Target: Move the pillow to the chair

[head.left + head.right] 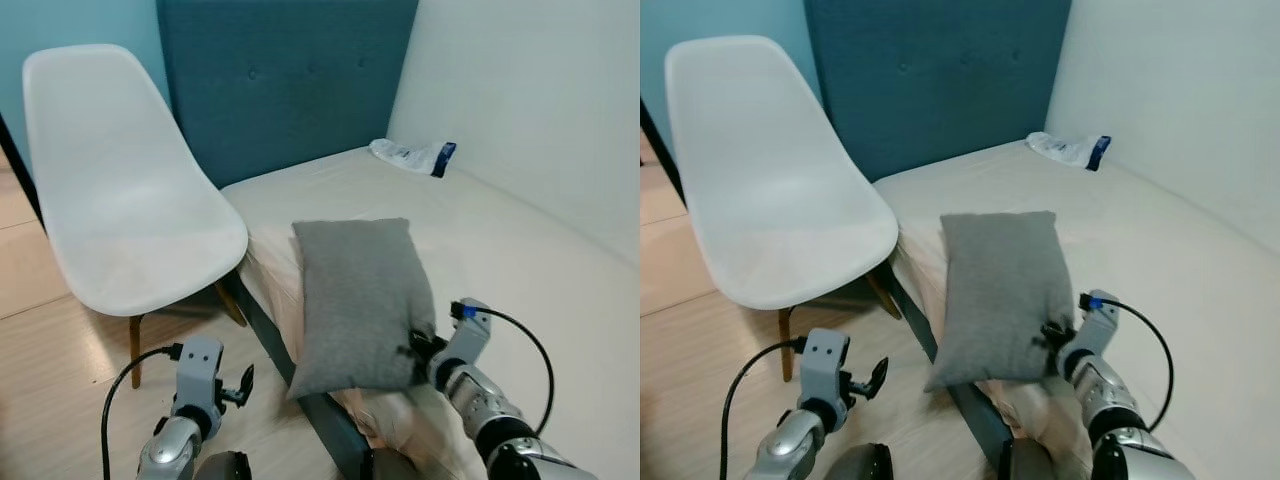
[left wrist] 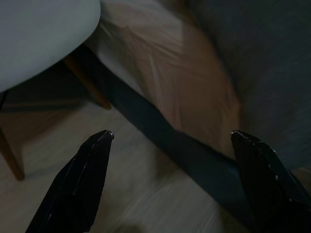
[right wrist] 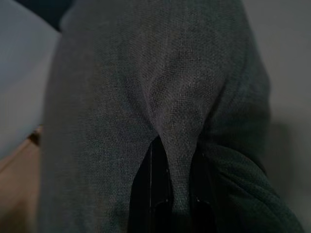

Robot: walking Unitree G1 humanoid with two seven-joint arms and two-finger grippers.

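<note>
- Pillow [image 1: 362, 300]: grey, held up by the right pincer just above the bed [image 1: 520, 250] near its head-side corner, its near end hanging a little over the bed's edge. I count it as already being moved.
- Chair [image 1: 130, 210]: white shell seat on wooden legs, standing on the floor [image 1: 60, 340] just beside the bed, to my left of the pillow. The seat carries nothing.
- Progress, as I judge it: the grasp is made, the carry is under way. Swinging the pillow left across the gap and setting it on the seat are left to do.
- Right pincer [image 3: 174, 194]: clamped on a pinched fold of the pillow's cloth at its near right corner; the wrist view shows the fabric bunched up between the two black fingers.
- Right arm: reaches forward low over the bed's edge, wrist angled up and inward to the pillow.
- Left pincer [image 2: 170, 136]: fingers spread wide apart, holding nothing, pointing toward the dark bed frame [image 2: 160, 141] and the pillow's overhanging end.
- Left arm: held low over the floor in front of the chair, wrist turned toward the bed.
- Packet [image 1: 412, 155]: white and blue, lying far back on the bed by the wall, well apart from the pillow.
</note>
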